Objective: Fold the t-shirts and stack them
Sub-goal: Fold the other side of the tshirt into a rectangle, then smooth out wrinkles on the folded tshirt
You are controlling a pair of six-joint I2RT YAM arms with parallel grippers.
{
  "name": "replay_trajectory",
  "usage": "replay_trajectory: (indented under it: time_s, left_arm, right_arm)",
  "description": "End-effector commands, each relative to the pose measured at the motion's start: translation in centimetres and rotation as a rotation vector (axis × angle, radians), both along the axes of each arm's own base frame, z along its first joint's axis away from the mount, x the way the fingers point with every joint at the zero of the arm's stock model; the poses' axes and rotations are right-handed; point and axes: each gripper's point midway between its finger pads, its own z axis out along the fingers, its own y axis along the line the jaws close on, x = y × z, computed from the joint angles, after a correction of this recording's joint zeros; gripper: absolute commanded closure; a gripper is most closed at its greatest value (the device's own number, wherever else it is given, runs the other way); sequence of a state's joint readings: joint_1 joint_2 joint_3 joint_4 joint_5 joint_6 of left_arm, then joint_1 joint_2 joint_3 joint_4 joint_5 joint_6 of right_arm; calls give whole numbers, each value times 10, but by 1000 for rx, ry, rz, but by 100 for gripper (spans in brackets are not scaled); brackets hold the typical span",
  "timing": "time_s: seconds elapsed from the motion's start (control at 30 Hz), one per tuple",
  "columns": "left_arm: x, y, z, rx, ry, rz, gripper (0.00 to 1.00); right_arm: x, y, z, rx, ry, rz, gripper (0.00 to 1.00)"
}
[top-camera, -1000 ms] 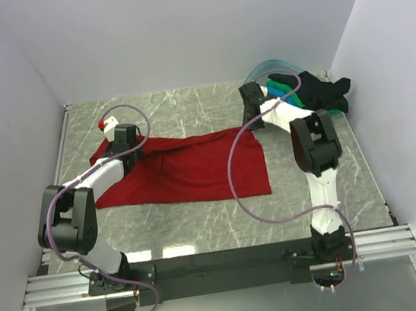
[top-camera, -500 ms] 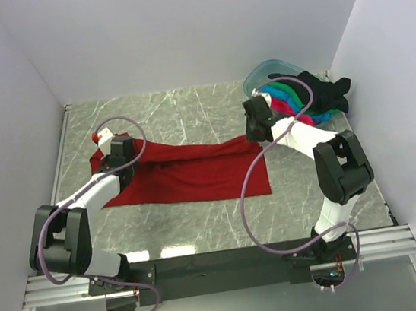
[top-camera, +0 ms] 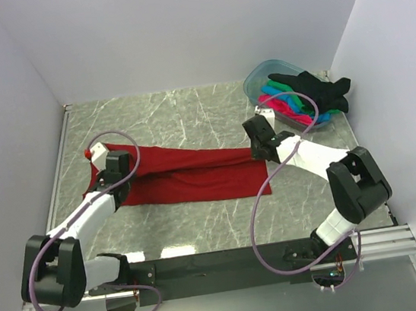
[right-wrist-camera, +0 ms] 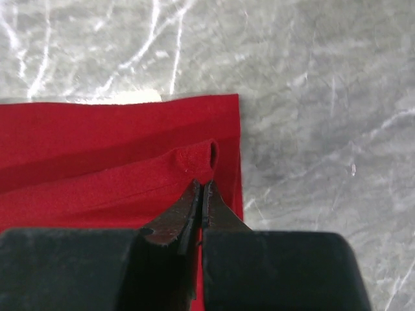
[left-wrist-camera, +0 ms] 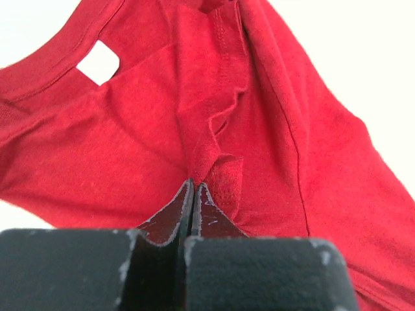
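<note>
Left gripper (left-wrist-camera: 194, 186) is closed tight on a small bunched pleat of the red shirt (left-wrist-camera: 130, 142). Right gripper (right-wrist-camera: 201, 186) is likewise clamped on a rolled bit of hem beside the shirt's corner. Both bites are thin. In my judgement either pleat may slip free under tension, dropping that end and leaving the fold crooked. Unequal travel of the two arms would skew the edge, and the right arm's cable (top-camera: 251, 215), hanging by the cloth's lower right corner, could drag it. In the top view the shirt lies as a long band across mid-frame on the table (top-camera: 187, 112), stretched between the grippers, its bulk just below them. The other shirts (top-camera: 314, 89) sit in the tub (top-camera: 253, 82) at upper right, well apart.
</note>
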State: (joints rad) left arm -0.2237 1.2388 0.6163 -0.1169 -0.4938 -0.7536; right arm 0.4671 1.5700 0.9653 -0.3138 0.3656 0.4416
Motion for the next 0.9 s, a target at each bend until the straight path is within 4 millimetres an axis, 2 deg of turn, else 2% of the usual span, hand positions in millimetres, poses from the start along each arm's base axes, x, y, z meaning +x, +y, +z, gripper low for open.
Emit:
replay_trajectory:
  time_s: [0.0, 0.07, 0.13, 0.17, 0.2, 0.3, 0.43, 0.53, 0.57, 0.6, 0.67, 0.7, 0.77, 0.8, 0.87]
  left_arm:
    - [-11, 7, -3, 2, 9, 32, 100]
    - [-16, 5, -7, -14, 20, 36, 100]
    - [-16, 1, -1, -39, 7, 22, 87]
    - [-15, 0, 2, -47, 6, 27, 80]
    - [-18, 0, 2, -45, 15, 25, 68]
    - [-21, 2, 18, -48, -2, 36, 51]
    - [-20, 2, 45, -70, -80, 39, 43]
    - [-12, -5, 57, -95, -139, -2, 41]
    - [-9, -8, 59, -100, -142, -14, 41]
    - [-6, -10, 54, -98, -119, -21, 41]
    - [3, -15, 56, -99, -118, -46, 41]
    - [6, -17, 50, -98, -100, -53, 41]
    - [13, -21, 51, -100, -103, -68, 41]
    - [15, -20, 47, -89, -87, -63, 40]
    - [22, -14, 53, -56, -97, -39, 39]
  right_arm:
    - [-5, -8, 6, -23, -41, -39, 100]
    - [-12, -4, 2, -7, -20, -24, 100]
    - [-25, -5, -6, -12, 17, -14, 86]
    - [-29, -3, -3, -4, 13, -10, 79]
    - [-37, -4, -4, -1, 31, -8, 62]
    - [-47, -2, 11, 19, -4, 10, 46]
    - [-48, 6, 38, 102, -80, 44, 39]
    - [-37, 19, 54, 147, -135, 89, 37]
    - [-32, 22, 49, 136, -118, 93, 37]
    - [-23, 28, 57, 148, -137, 98, 37]
    - [-10, 40, 54, 161, -138, 121, 37]
    - [-8, 43, 51, 161, -125, 128, 37]
    - [-5, 55, 37, 181, -79, 158, 39]
    - [-6, 62, 33, 197, -68, 174, 39]
    - [-12, 75, 19, 224, -32, 215, 40]
